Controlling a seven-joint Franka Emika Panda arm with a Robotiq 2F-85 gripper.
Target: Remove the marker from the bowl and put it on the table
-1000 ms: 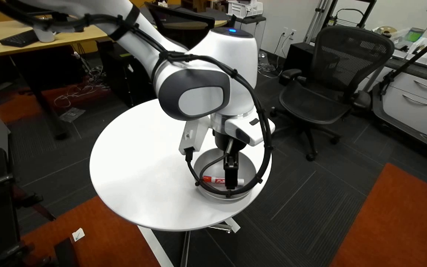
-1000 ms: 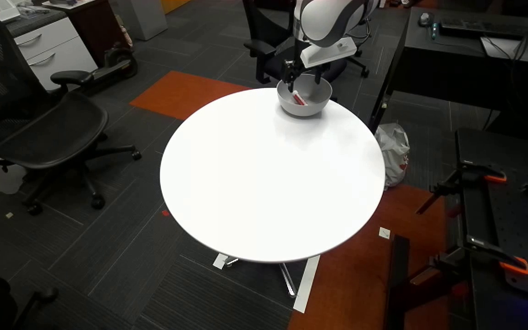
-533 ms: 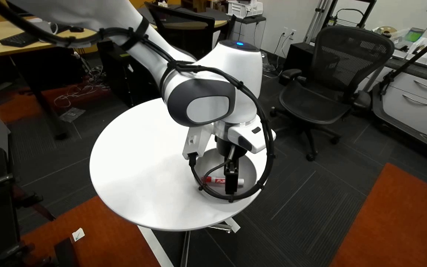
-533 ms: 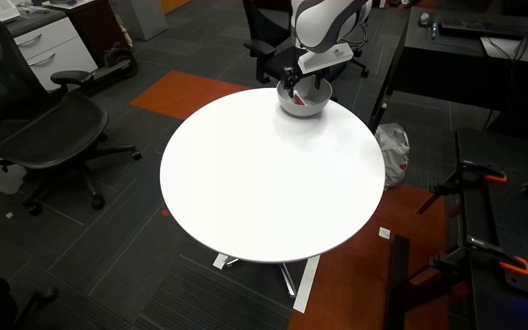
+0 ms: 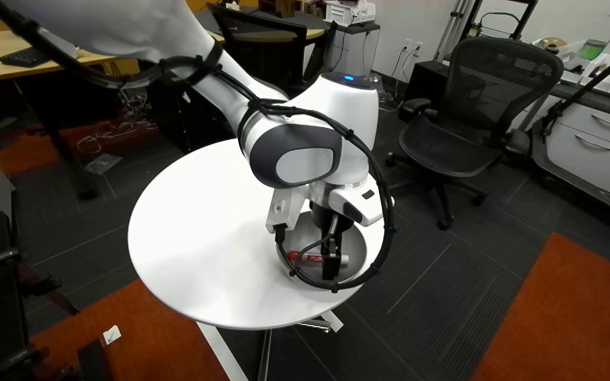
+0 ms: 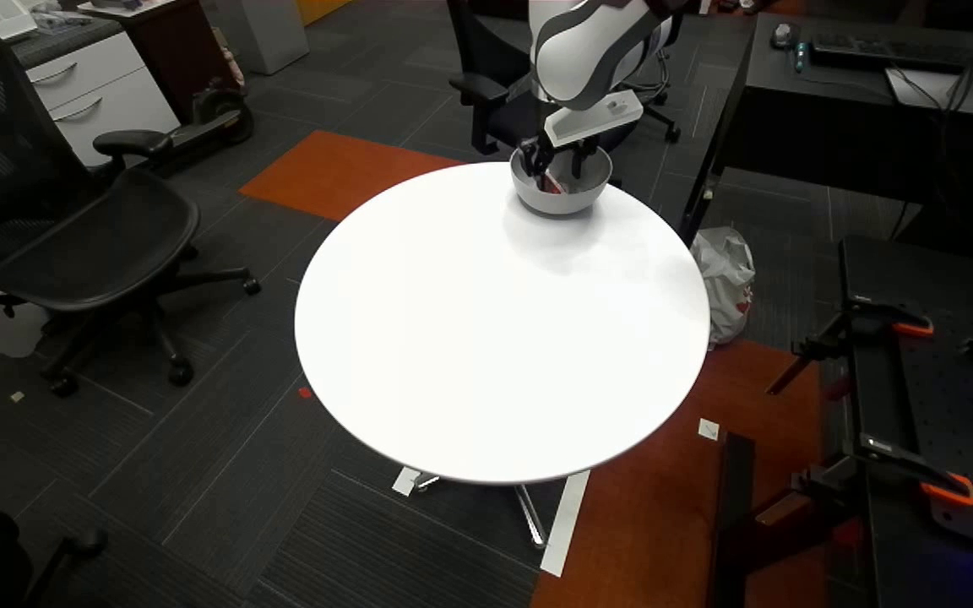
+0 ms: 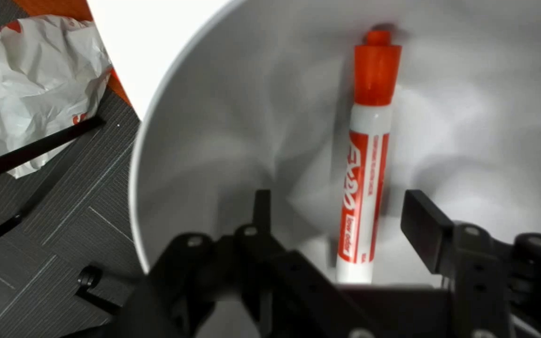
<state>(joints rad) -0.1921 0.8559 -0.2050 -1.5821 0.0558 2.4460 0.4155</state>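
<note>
One cylindrical marker (image 7: 367, 159), smooth round bowl (image 7: 204, 141)

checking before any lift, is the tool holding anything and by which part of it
Nothing is held: in the wrist view the tool is open, with a gap showing on each side of the marker, which lies in the bowl.
</note>
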